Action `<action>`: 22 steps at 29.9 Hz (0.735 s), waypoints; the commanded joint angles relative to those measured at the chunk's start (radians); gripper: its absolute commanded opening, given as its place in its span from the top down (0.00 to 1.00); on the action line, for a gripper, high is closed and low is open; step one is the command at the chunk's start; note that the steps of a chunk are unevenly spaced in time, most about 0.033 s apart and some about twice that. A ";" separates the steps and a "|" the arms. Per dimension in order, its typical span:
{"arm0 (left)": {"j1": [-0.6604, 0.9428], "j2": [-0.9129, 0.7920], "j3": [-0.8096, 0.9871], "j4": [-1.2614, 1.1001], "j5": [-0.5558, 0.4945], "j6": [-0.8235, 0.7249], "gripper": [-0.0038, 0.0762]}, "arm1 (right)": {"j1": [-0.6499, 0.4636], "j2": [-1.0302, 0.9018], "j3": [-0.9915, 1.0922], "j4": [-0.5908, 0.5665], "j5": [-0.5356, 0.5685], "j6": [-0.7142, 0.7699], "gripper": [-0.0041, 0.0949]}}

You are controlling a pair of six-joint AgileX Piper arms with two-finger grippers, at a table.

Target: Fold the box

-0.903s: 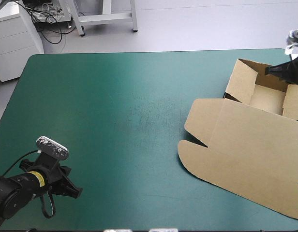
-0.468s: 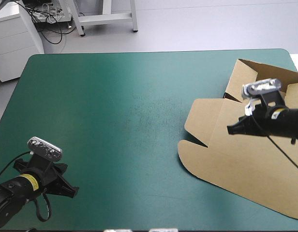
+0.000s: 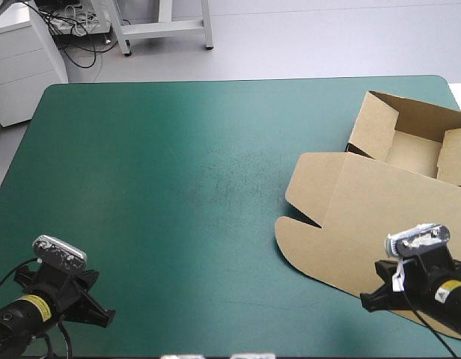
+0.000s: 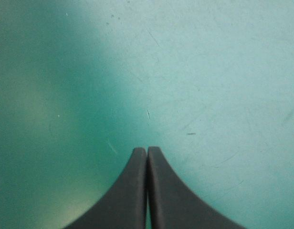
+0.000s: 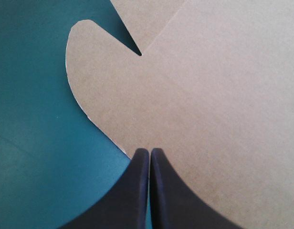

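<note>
1. The box (image 3: 380, 217) lay at the right side of the teal-green cover (image 3: 178, 164). Its tray (image 3: 414, 153), walls raised, stood at the far right, and its lid (image 3: 365, 232) lay flat, reaching toward the near edge.
2. The right gripper (image 3: 367, 301) hovered at the lid's near-left margin, fingers pressed together and holding nothing. The left gripper (image 3: 103, 318) sat at the near left, well apart from the box, likewise closed and empty.
3. The step in hand looked like drawing the empty right gripper back from the box. To take up the lid's edge later, the right gripper would first have to part its fingers. It would then slip one finger under the board from the bare-cover side and take the margin, not the mid-panel. The left gripper would be best brought across to steady the tray so the box did not slide.
4. Only the right wrist view showed the fingertips right at the cut edge, with the rounded flap (image 5: 97, 62) and the notch (image 5: 119, 34) ahead. Whether the tips touched the board could not be told.
5. Only the high view showed the tray and how far apart the arms were. The left wrist view gave nothing but bare cover.
</note>
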State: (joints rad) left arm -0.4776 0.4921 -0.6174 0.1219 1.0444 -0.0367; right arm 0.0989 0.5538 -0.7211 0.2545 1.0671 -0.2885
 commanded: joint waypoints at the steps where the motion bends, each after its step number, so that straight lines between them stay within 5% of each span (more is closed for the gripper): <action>1: -0.006 -0.008 0.024 -0.004 -0.064 -0.011 0.99 | 0.003 -0.086 0.031 0.017 -0.046 -0.010 0.97; 22: -0.006 -0.008 0.103 -0.035 -0.061 -0.011 0.99 | 0.003 -0.227 0.225 0.009 -0.043 -0.015 0.97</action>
State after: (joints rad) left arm -0.4776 0.4781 -0.4903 0.0954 1.0224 -0.0367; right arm 0.0989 0.3163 -0.4776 0.2526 1.0737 -0.2906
